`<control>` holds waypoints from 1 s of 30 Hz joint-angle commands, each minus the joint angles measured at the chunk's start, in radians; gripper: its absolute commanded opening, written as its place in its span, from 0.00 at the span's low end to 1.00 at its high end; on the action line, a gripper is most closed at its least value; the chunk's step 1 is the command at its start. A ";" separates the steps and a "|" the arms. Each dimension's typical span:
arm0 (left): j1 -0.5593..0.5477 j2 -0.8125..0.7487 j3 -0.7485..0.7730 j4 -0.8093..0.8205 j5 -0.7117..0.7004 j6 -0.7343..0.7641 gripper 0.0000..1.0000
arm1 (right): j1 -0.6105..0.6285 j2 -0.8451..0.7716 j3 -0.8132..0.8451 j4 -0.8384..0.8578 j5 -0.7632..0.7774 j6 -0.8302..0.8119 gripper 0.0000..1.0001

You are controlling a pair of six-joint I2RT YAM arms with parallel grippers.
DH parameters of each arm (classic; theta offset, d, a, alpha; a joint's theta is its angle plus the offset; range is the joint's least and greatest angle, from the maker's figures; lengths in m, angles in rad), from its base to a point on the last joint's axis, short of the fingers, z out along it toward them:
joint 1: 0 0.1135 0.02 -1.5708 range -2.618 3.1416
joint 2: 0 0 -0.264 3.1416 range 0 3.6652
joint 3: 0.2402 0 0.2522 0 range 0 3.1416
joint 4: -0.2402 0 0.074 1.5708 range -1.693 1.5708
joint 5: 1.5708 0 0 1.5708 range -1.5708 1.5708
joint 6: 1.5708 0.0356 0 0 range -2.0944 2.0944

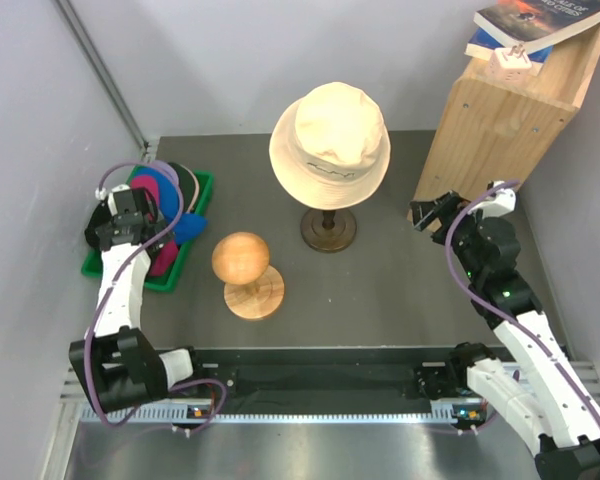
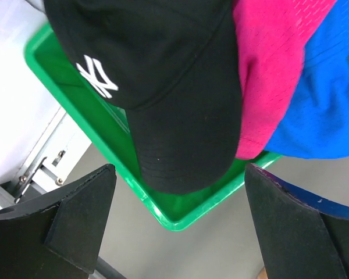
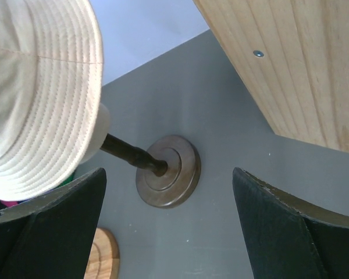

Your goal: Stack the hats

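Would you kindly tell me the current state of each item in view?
black cap: lying in green tray
magenta cap: partly under black cap
blue cap: partly under magenta cap
bucket hat: on dark stand
wooden head form: bare, upright
left gripper: open, empty
right gripper: open, empty

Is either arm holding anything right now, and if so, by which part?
Nothing is held. The left gripper is open over the brim of the black cap in the green tray; the right gripper is open and empty.
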 commanded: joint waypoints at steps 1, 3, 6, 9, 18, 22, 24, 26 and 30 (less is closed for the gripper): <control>0.005 0.052 -0.010 0.044 -0.013 0.031 0.95 | 0.012 0.024 0.012 0.059 -0.014 -0.011 0.89; 0.005 0.074 0.000 0.033 -0.045 0.039 0.91 | 0.012 0.030 0.013 0.060 -0.017 -0.009 0.89; 0.006 0.088 0.016 0.014 -0.069 0.056 0.80 | 0.013 0.035 0.010 0.062 -0.018 -0.009 0.89; 0.005 0.085 0.015 0.004 -0.111 0.050 0.68 | 0.012 0.035 0.007 0.063 -0.023 -0.006 0.89; 0.005 0.020 0.021 -0.032 -0.178 0.036 0.31 | 0.012 0.030 0.009 0.057 -0.021 -0.012 0.89; 0.005 -0.003 0.033 -0.039 -0.224 0.054 0.12 | 0.013 0.024 0.004 0.059 -0.020 -0.012 0.89; 0.005 -0.006 0.044 -0.046 -0.254 0.056 0.07 | 0.012 0.019 0.002 0.056 -0.020 -0.011 0.89; 0.005 0.000 0.055 -0.051 -0.289 0.077 0.00 | 0.013 0.018 0.002 0.056 -0.026 -0.011 0.89; 0.005 -0.001 0.072 -0.048 -0.341 0.122 0.00 | 0.012 0.013 -0.004 0.060 -0.035 -0.006 0.89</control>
